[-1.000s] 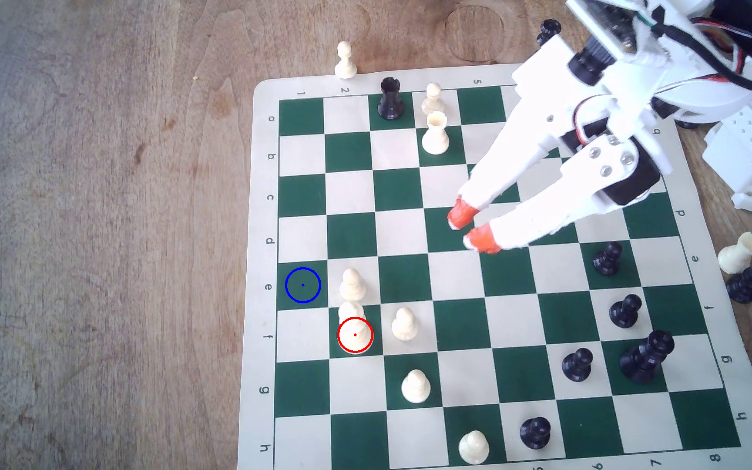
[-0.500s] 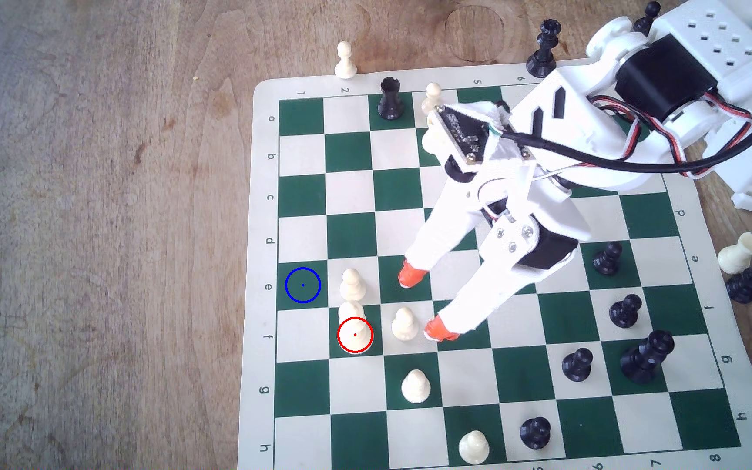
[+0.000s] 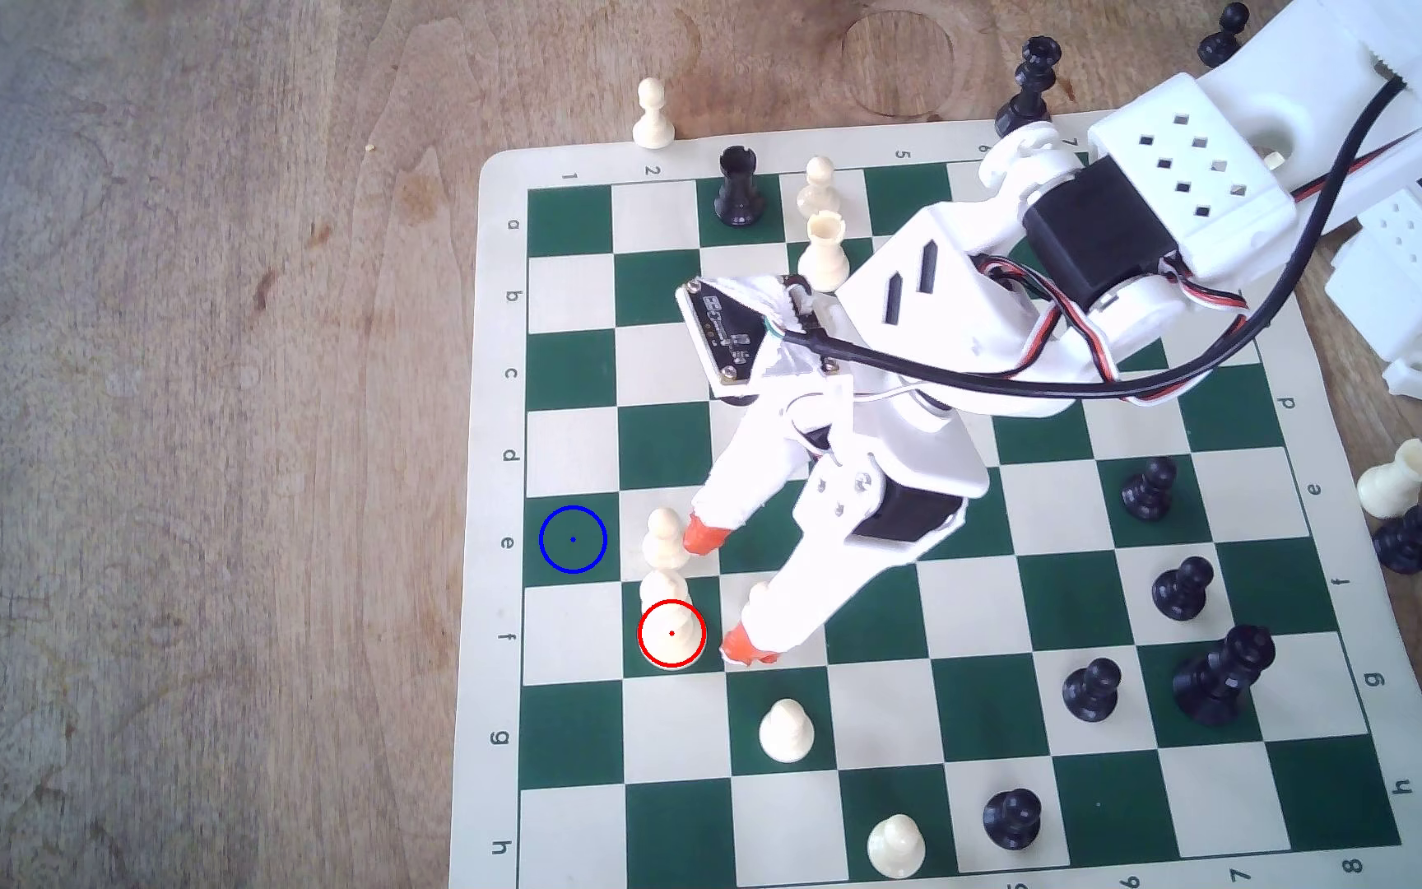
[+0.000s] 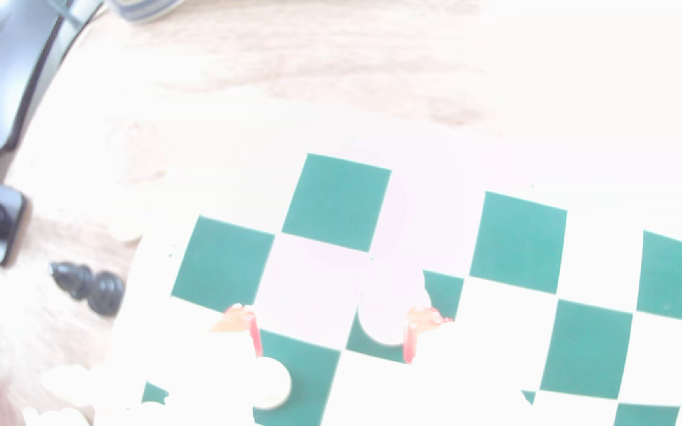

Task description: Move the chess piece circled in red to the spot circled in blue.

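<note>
open jaws beside the ringed white piece

wood-grain table (image 3: 177, 427) carries a green and cream chessboard (image 3: 1032, 598) with lettered rows and numbered columns. the chess piece circled in red (image 3: 666, 611) stands upright on the green square at row f, column 2, its base under the red ring. just behind it on e2 stands a cream pawn (image 3: 665, 540), so close in the exterior view that the two overlap. the spot circled in blue (image 3: 572, 539) is the green square e1, diagonally next to the ringed piece toward the exterior view's left, and bare of pieces.

the gripper (image 3: 725, 590) reaches down from the exterior view's upper right, fingers spread well apart and holding nothing. one orange fingertip (image 3: 703, 536) sits just beside the e2 pawn; the other is near the board just to the exterior view's right of the ringed piece, partly hiding another cream pawn (image 3: 759, 591) on f3. whether either tip touches a piece cannot be told.

the wrist view is washed out with glare: two orange-red fingertips (image 4: 413, 327) show apart over green and white squares, a pale round base (image 4: 384, 323) near one of them.

black pawns (image 3: 1182, 588) stand on the right side of the board in the exterior view.
</note>
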